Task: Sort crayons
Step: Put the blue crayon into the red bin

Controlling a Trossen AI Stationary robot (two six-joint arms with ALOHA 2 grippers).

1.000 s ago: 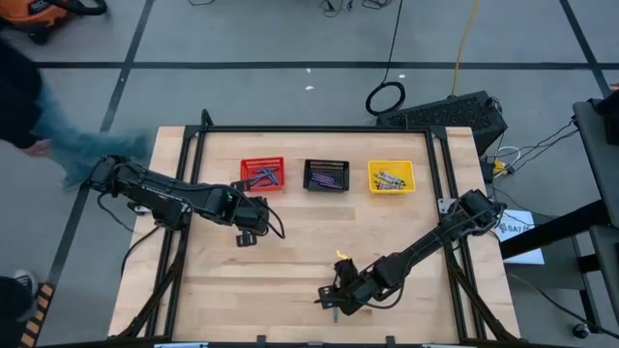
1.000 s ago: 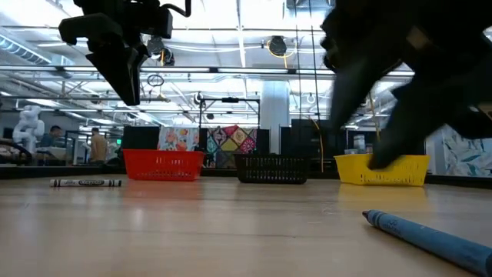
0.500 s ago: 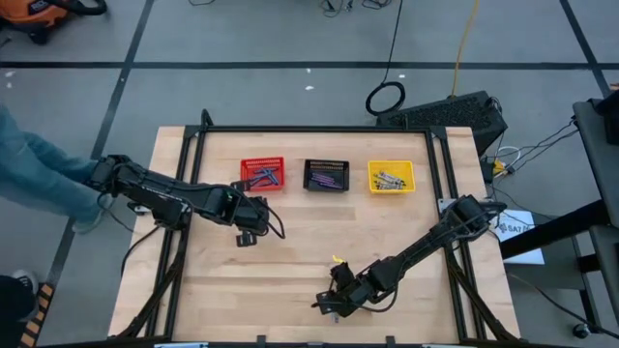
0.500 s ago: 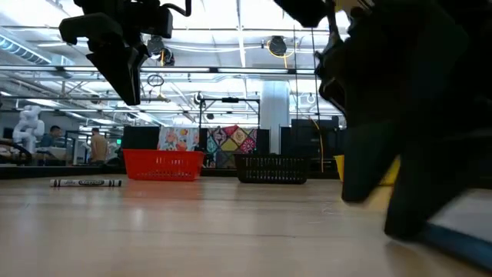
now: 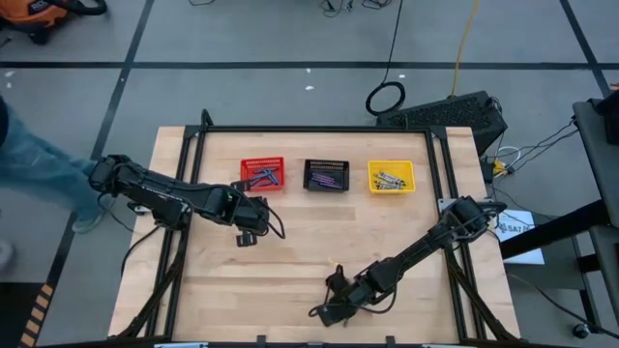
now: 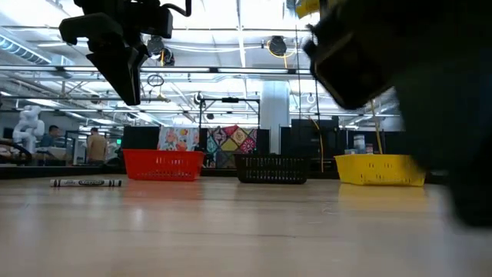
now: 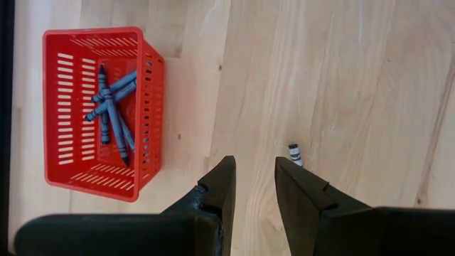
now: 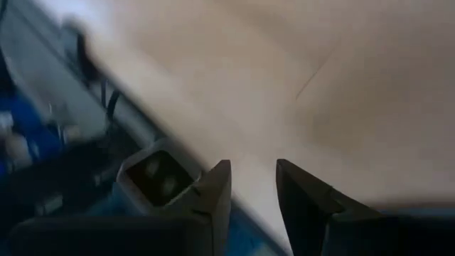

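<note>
Right gripper (image 5: 324, 311) low at tabletop (image 5: 309, 251) front edge, fingers apart, empty; not yet square over crayon. Left gripper (image 5: 248, 235) hovers near red basket (image 5: 262, 174), fingers apart.

Grey floor (image 5: 242, 39) crossed by dark tape lines around the wooden table (image 5: 309, 261), with bright ceiling lights (image 6: 238, 15) over the hall behind.

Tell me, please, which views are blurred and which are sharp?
Right wrist view: smeared throughout, only the right tool readable. Low view: a big dark blur at the picture's right, while the red basket is crisp. Left wrist view: sharp, with the blue crayons distinct. High view: sharp.
</note>
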